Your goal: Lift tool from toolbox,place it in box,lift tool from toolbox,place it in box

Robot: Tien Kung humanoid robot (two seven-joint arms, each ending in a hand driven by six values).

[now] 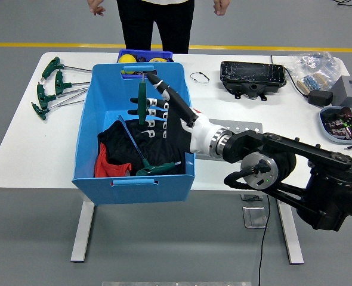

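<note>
The right hand (pixel 158 113) hangs over the middle of the blue bin (pixel 104 128), a green-handled tool (pixel 142 102) in its fingers, and its arm crosses the bin's right wall. Under it, dark cloth (pixel 155 146), a red rag (pixel 104 165) and another tool (pixel 155 168) fill the bin's near half; the far half is bare. Left of the bin, more green tools (pixel 53 86) take the far corner, with bare table nearer. To the right, the toolbox (pixel 247 128) lies mostly under the arm; beyond it stands a black case (pixel 252 74). A person (pixel 155 21) stands at the far edge, hands clear of the table.
</note>
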